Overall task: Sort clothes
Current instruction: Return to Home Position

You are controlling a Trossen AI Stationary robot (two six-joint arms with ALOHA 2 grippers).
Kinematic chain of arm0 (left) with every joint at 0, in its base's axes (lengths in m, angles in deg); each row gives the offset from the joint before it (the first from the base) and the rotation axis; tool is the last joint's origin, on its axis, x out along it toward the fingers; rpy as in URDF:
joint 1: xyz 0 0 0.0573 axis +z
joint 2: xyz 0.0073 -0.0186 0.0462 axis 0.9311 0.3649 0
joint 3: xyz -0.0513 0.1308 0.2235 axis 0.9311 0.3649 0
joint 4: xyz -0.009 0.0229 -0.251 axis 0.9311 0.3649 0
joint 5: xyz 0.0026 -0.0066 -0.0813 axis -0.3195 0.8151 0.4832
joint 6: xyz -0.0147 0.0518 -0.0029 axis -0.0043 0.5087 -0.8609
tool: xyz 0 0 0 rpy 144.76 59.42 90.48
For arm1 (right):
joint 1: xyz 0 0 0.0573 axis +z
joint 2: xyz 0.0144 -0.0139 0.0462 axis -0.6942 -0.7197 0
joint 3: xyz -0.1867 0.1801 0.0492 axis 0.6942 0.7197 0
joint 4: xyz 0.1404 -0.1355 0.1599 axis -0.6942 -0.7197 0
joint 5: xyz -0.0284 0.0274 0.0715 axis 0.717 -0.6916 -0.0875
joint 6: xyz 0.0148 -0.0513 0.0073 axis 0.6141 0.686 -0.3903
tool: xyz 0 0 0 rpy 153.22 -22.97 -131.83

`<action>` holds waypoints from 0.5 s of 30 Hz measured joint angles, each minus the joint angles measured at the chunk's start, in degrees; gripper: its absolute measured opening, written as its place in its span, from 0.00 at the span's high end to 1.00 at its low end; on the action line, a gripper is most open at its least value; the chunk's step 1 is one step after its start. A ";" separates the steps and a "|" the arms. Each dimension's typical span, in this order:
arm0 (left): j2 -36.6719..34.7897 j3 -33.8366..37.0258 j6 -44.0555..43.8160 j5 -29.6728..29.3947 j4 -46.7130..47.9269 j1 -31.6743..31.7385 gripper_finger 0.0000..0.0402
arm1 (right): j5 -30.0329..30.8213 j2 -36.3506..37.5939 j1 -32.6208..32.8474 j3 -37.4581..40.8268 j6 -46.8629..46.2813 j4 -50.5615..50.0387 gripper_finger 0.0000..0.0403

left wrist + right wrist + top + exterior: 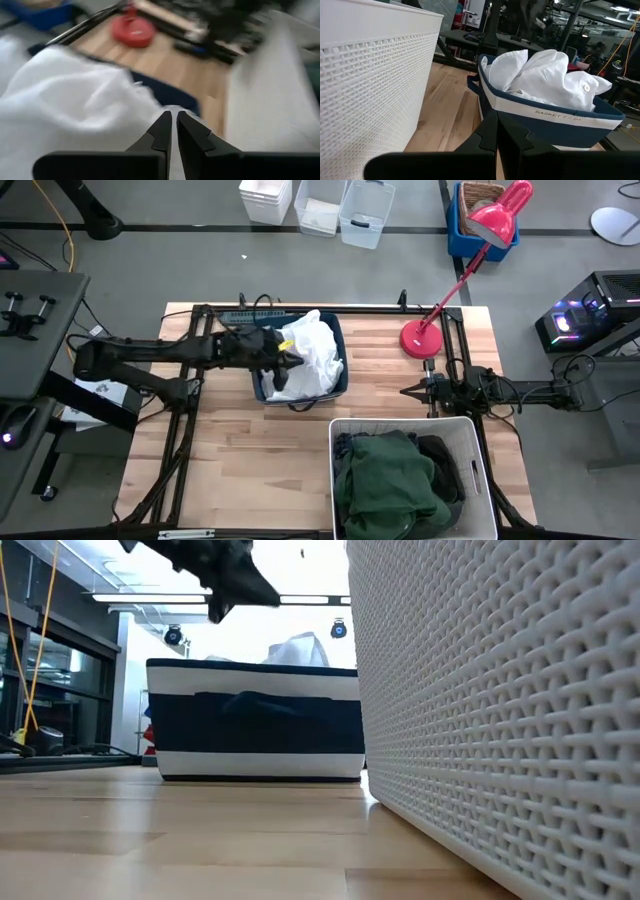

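Currently on bench [230,470]: navy bin, white bin, lamp.
White cloth [312,355]: bright white, crumpled in soft folds; heaped in the navy bin [338,388] and rising above its rim; what looks like a small button shows on one fold in the right wrist view.
Hoodie [390,480]: dark green, bunched; lies on top in the white bin [472,442] and fills most of it.
Grey garment [440,460]: dark, rumpled; in the white bin, along its right side, just beside the hoodie.
Navy bin: soft-sided, dark blue with a white band; back centre of the bench.
White bin: woven-pattern plastic walls; front of the bench, right of centre, near the navy bin.
Left arm [150,352]: reaches in from the left; left jaws hang above the navy bin's left rim, over the cloth; almost closed, only a thin slit between them, holding nothing.
Right arm [530,392]: at the bench's right edge; right jaws pressed together, empty, between lamp base and white bin.
Lamp [425,338]: red; base at back right.
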 joint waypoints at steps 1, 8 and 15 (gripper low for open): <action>-1.10 0.01 2.39 2.31 0.08 -0.01 0.95 | 0.00 0.00 0.00 -0.02 0.00 0.00 1.00; -16.61 10.90 10.50 12.20 -10.53 -2.84 0.99 | 0.00 0.00 0.00 -0.02 0.00 0.00 1.00; -36.09 28.45 5.05 10.79 -23.36 -2.92 1.00 | 0.00 0.00 0.00 -0.01 0.02 0.00 1.00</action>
